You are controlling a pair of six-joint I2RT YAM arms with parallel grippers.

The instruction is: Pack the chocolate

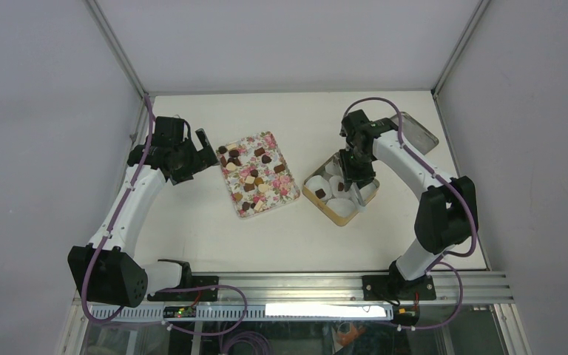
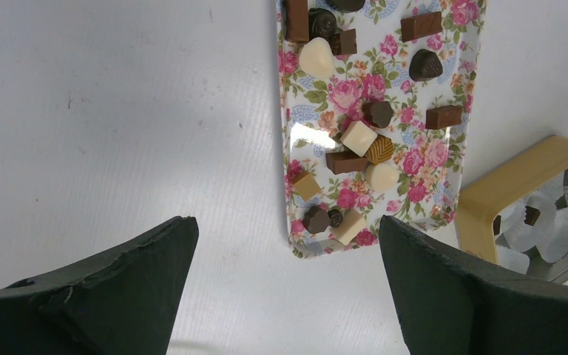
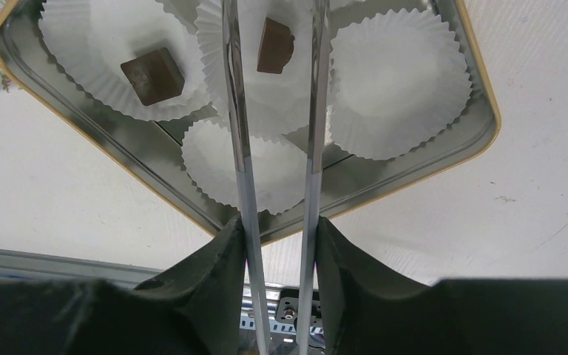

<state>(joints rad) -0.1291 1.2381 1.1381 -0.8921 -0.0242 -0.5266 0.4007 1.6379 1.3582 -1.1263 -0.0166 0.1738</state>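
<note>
Several chocolate pieces (image 1: 251, 177), dark, tan and cream, lie on the pink floral tray (image 1: 281, 196), also in the left wrist view (image 2: 359, 137). My left gripper (image 1: 207, 151) hovers open and empty left of the tray (image 2: 303, 81). My right gripper (image 1: 356, 166) is shut on metal tongs (image 3: 312, 111) held over the yellow-rimmed tin (image 3: 481, 133). One dark square chocolate (image 3: 151, 74) lies in a white paper cup. Another piece (image 3: 275, 46) sits in a cup between the tong blades, which do not touch it.
The tin (image 1: 318, 200) holds several white crinkled paper cups (image 3: 396, 81), most of them empty. The tin's lid (image 1: 418, 133) lies at the back right. White walls enclose the table; a metal rail (image 1: 325, 285) runs along the near edge.
</note>
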